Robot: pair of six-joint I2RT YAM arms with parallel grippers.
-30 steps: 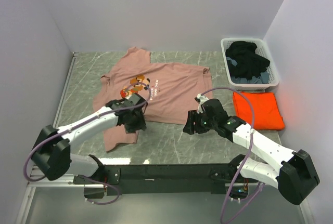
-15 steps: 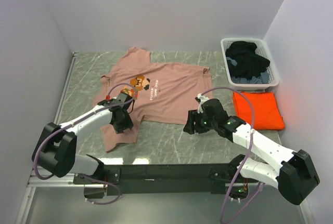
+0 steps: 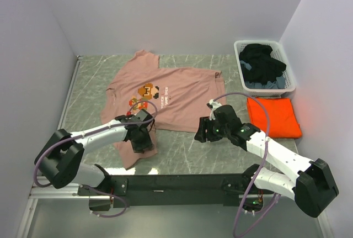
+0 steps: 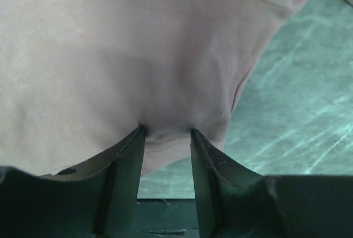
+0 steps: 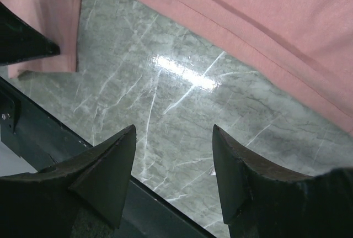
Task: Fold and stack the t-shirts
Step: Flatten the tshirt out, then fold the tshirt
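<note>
The dusty-pink tee [image 3: 179,91] lies spread face up on the marbled table, its pixel graphic and white lettering showing. My left gripper [image 3: 142,140] is on its near-left flap. In the left wrist view the jaws [image 4: 166,130] stand partly open, with the tips touching the pink cloth [image 4: 138,45] and its hem lying between them. My right gripper [image 3: 199,132] is open and empty over bare table just in front of the shirt's hem; its wrist view [image 5: 174,128] shows pink cloth [image 5: 265,11] beyond the fingers. The orange tee [image 3: 274,117] lies folded at the right.
A white laundry basket [image 3: 290,83] with dark clothes stands at the back right, behind the orange tee. White walls close in the left, back and right. The black mounting rail [image 3: 176,183] runs along the near table edge.
My left gripper swung left, then back right and nearer the front edge. The shirt's near-left flap shifted with it toward the front. The right arm has not moved.
</note>
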